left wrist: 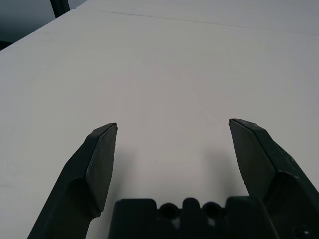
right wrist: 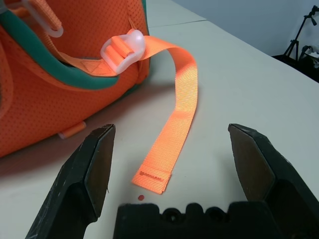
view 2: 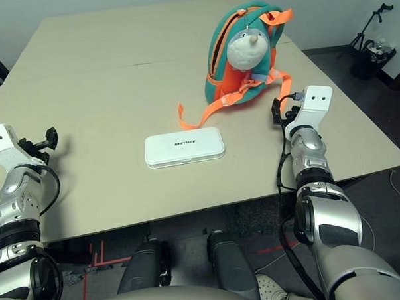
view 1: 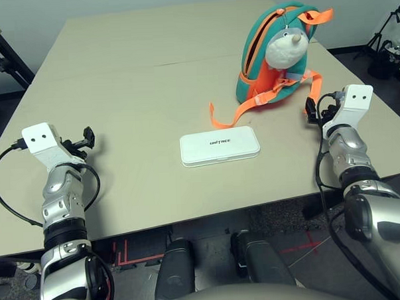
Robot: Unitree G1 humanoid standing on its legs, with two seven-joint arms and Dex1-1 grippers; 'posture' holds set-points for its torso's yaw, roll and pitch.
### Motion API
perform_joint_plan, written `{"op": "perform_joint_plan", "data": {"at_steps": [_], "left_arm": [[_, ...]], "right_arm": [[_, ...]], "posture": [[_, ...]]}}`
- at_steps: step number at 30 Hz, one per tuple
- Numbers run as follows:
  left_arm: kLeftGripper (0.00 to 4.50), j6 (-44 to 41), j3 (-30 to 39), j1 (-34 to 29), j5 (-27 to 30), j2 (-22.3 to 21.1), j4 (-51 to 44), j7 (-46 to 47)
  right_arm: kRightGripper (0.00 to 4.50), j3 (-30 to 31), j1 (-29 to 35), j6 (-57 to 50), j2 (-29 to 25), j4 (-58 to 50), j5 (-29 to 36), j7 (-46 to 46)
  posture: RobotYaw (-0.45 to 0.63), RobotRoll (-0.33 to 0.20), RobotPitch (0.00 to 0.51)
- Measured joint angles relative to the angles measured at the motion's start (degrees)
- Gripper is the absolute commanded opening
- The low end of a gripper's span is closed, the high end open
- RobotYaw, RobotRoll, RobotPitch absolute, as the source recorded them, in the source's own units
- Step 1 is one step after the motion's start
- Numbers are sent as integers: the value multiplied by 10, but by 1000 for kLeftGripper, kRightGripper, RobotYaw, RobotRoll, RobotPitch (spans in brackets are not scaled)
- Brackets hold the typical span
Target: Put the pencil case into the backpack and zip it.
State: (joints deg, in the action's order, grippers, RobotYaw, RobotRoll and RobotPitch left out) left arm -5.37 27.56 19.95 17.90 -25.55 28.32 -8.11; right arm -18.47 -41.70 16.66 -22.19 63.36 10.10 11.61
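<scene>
The pencil case [view 1: 220,148] lies flat on the beige worktop [view 1: 130,80], near the front edge and roughly midway between the two arms, its long side running across the view and its small dark lettering facing up. Nothing touches it.

The backpack [view 1: 275,54] stands upright behind and to the right of the case, well apart from it, with the plush animal head [view 1: 286,46] on its front looking toward the robot. Its top edge gapes a little, showing orange inside the teal rim (whether the zip is fully undone cannot be told). An orange strap [view 1: 235,114] trails from its base across the worktop toward the case, its end stopping just short of the case's far edge.

The left gripper [view 1: 88,137] hovers over bare worktop at the left, well away from both things; in the left wrist view its two black fingers [left wrist: 99,164] are spread wide with nothing between them.

The right gripper [view 1: 311,109] sits just beside the backpack's right side. In the right wrist view its fingers [right wrist: 97,164] are likewise spread wide and hold nothing; another orange strap [right wrist: 172,134] with a pale plastic buckle [right wrist: 122,47] hangs from the backpack's orange back panel [right wrist: 60,79], and its loose end lies on the worktop between the fingers, touching neither.
</scene>
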Motion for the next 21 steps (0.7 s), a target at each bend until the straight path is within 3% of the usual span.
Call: {"op": "perform_joint_plan", "data": {"at_steps": [6, 11, 15, 21], "left_arm": [[4500, -5, 3, 14, 6, -2, 18, -3], [4500, -69, 20, 34, 80, -1, 15, -60], [4500, -188, 21, 39, 145, -7, -11, -128], [4500, -310, -18, 29, 218, -35, -86, -271]], "right_arm": [[4467, -1, 1, 0, 0, -4, 1, 12], [4467, 11, 30, -13, -13, -66, 1, 63], [3205, 34, 102, -77, -46, -210, 12, 150], [797, 68, 203, -228, -91, -445, 46, 243]], "posture": [[-58, 0, 85], [-69, 0, 86], [-99, 0, 77], [-128, 0, 80]]}}
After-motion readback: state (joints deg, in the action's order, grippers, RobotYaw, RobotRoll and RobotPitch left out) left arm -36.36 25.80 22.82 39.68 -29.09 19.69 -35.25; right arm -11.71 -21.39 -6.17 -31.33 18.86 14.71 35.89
